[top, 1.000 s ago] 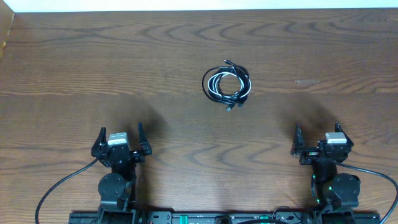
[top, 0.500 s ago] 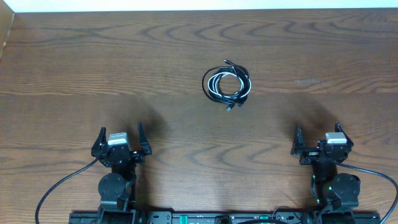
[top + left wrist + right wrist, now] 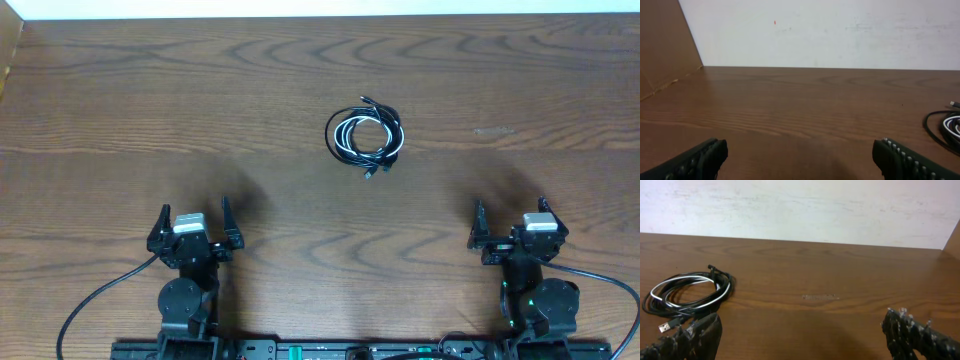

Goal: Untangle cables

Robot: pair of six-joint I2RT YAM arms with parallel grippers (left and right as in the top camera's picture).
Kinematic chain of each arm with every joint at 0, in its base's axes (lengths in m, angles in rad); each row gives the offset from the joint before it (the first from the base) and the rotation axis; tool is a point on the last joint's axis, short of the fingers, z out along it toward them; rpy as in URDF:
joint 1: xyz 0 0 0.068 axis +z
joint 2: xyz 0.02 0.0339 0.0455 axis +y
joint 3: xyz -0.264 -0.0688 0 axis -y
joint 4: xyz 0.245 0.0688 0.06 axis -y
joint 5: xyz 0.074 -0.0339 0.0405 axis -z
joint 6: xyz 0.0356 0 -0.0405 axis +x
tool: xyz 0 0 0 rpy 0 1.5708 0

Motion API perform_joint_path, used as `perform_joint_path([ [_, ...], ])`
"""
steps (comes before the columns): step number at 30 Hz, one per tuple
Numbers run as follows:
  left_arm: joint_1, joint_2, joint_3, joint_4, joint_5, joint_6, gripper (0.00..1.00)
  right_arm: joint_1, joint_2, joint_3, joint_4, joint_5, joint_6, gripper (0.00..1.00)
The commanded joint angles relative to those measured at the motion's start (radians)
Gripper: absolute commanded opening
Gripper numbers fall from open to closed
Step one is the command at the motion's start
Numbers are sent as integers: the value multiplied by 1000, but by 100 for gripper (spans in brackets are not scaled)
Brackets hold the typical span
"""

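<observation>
Brown wooden bench point(image 3: 150, 100) is carrying the cables point(image 3: 365, 135), lying coiled together toward the far middle. At the near edge, the left claw point(image 3: 194, 208) and right claw point(image 3: 509, 206) are gaping wide, gripping nothing. Untangling is apparently not yet beginning.

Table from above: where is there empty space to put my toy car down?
Bare wood lies left of the cables to the table edge, right of them too, and in the strip between them and the left gripper and right gripper. Crowded: only the coil itself and the near edge by the grippers.
</observation>
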Motion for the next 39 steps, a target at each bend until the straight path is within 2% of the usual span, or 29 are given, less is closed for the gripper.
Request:
perform_joint_path([
  [1,6,-5,-13,-48,-13,17,98,-4,-6,-7,3,-6,-5,99],
  [39,6,-5,-13,-23,21,-14,98,-4,-6,-7,3,-6,-5,99],
])
